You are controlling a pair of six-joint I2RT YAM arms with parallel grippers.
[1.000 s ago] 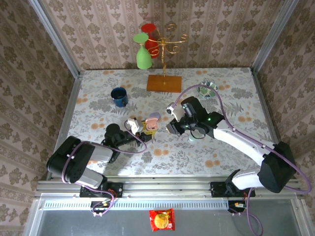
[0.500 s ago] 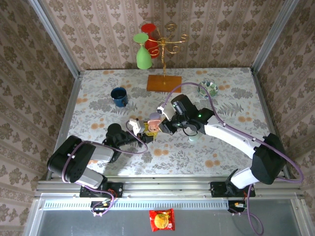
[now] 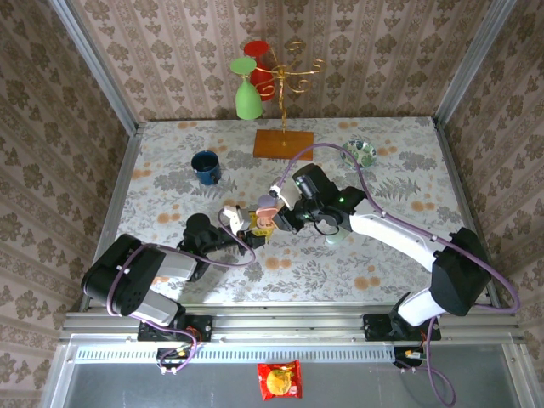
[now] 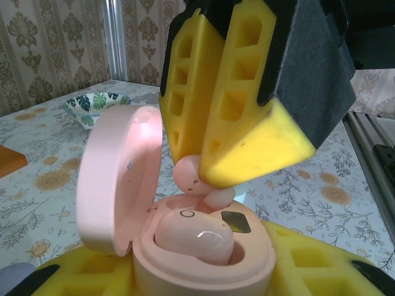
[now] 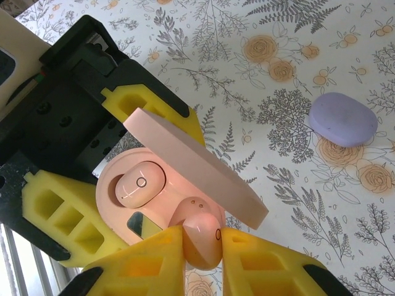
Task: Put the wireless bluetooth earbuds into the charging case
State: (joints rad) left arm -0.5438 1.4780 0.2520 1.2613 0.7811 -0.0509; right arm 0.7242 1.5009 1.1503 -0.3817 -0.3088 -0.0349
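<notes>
Clamped in left gripper (image 3: 247,226): open pink case (image 4: 203,271), one earbud (image 5: 141,182) seated inside. Pinched tight by right gripper (image 5: 202,250): second earbud (image 5: 200,234), just above case's vacant side.

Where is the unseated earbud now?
Right wrist view, bottom centre: the earbud is pinched in the right gripper, at the empty slot of the open pink case.

right end effector (image 5: 202,245): pinching pink earbud (image 5: 200,230) | pink case (image 5: 197,169): open, 2nd earbud (image 5: 141,183) seated
</notes>
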